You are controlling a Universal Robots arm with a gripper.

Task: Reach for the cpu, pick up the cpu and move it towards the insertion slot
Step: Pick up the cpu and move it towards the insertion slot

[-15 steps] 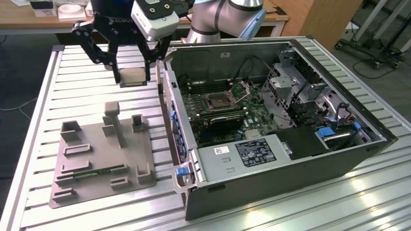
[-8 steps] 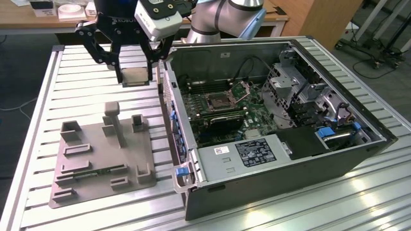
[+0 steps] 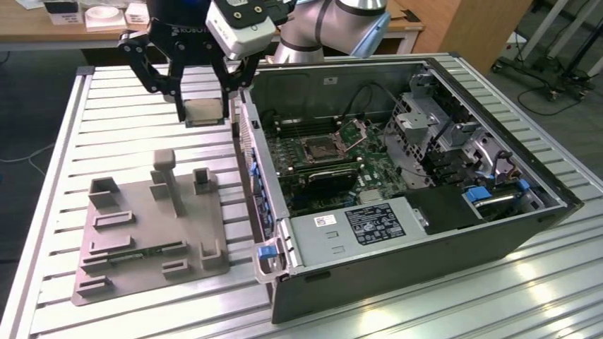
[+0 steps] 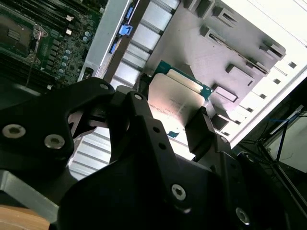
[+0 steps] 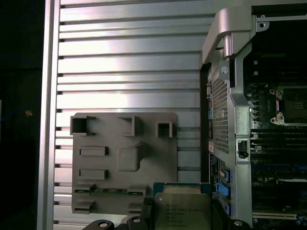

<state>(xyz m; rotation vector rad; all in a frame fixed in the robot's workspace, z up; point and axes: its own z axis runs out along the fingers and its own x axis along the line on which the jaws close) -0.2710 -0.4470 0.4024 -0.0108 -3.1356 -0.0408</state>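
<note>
Gripper: clamped on cpu, held flat and aloft for carrying; insertion slot at four o'clock.

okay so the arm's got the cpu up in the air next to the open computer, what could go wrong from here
1. The hand grips the cpu only by its edges, above the slatted table; a slip could drop it there.
2. The computer case wall stands between the cpu and the insertion slot; a low path might hit it.
3. The slot's hinged plate stands up beside the socket and could catch the hand.
</note>
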